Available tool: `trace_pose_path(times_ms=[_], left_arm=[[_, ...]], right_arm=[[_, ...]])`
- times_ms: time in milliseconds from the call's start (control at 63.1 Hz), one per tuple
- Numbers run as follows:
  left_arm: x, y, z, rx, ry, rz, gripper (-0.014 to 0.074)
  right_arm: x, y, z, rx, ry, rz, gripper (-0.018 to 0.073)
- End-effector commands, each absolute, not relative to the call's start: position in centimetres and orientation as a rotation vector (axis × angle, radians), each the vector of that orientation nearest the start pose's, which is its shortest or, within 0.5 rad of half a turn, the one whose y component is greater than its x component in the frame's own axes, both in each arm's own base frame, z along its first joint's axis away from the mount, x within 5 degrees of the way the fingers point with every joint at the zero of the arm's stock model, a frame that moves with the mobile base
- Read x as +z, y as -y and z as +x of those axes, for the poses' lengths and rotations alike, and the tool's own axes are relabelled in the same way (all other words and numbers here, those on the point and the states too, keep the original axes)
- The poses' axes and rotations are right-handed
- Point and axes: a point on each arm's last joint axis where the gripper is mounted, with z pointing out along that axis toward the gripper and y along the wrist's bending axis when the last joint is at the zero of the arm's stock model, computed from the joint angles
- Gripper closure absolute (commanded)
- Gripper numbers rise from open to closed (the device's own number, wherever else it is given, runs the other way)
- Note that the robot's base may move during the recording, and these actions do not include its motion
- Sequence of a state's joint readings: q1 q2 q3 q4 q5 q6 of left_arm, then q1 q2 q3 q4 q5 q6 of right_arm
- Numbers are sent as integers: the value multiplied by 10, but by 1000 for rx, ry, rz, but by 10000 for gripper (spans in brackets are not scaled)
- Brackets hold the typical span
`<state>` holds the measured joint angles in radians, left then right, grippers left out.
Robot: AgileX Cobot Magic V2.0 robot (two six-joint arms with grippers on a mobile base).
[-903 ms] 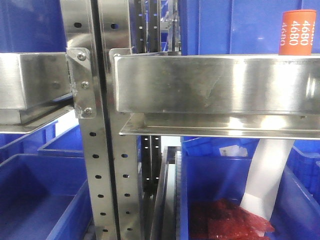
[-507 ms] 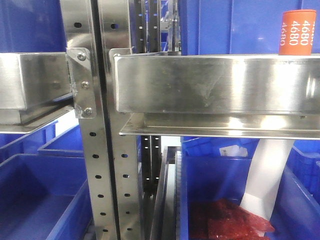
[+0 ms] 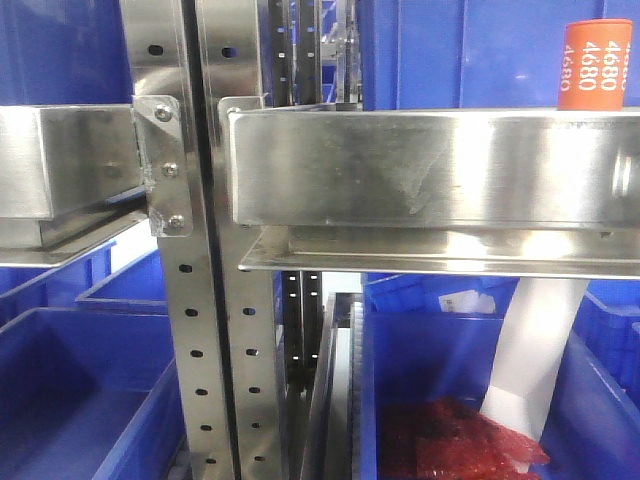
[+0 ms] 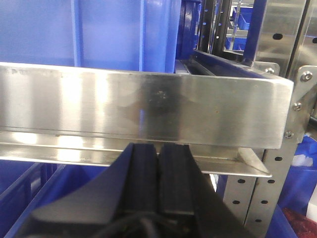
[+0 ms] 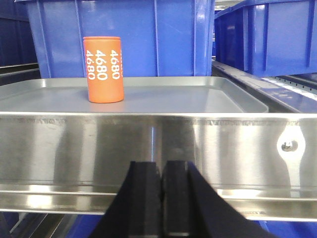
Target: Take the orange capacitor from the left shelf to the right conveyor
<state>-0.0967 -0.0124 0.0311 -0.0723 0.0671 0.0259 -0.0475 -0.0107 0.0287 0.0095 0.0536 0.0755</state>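
Blue bins (image 5: pixel 124 29) back the left shelf (image 3: pixel 420 170). The orange capacitor (image 5: pixel 103 69) stands upright on its grey tray (image 5: pixel 198 99), upper left, easy to pinch. Below, right hand (image 5: pixel 161 198) and left hand (image 4: pixel 158 173) sit pinched shut, empty.

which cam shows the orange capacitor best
Right wrist view: the orange capacitor stands whole, upright on the grey tray. Front view catches only its top at the right edge; left wrist view misses it.
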Motion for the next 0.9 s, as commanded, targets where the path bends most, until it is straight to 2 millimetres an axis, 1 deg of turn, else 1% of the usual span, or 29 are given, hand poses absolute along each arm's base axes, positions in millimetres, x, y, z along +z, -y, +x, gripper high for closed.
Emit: trace_pose_path(times_ms=[0, 111, 238, 444, 555, 586, 650, 713, 729, 840, 888], left_arm=[[208, 6, 55, -124, -1463, 38, 723], [208, 6, 55, -124, -1463, 38, 723], [208, 6, 55, -124, -1463, 38, 723], [208, 6, 55, -124, -1463, 38, 723], [208, 6, 55, -124, -1463, 38, 723], [208, 6, 55, -124, -1463, 38, 723], [208, 6, 55, -124, -1463, 38, 723], [208, 6, 55, -124, -1463, 38, 723], [208, 6, 55, -124, -1463, 38, 723], [208, 6, 55, -124, -1463, 38, 723], [208, 6, 55, -124, -1463, 38, 723]], right_arm=[[210, 3, 55, 23, -1439, 100, 505], [214, 3, 54, 23, -1399, 98, 505], [238, 3, 49, 23, -1345, 94, 505], [312, 2, 31, 25, -1278, 88, 502], [344, 2, 35, 25, -1293, 88, 499], [352, 2, 38, 26, -1302, 88, 483], [363, 2, 46, 30, -1331, 87, 414], [369, 2, 57, 43, -1381, 79, 288], [370, 2, 61, 47, -1398, 76, 243], [367, -1, 88, 76, -1503, 54, -12], [362, -3, 100, 90, -1554, 41, -83]])
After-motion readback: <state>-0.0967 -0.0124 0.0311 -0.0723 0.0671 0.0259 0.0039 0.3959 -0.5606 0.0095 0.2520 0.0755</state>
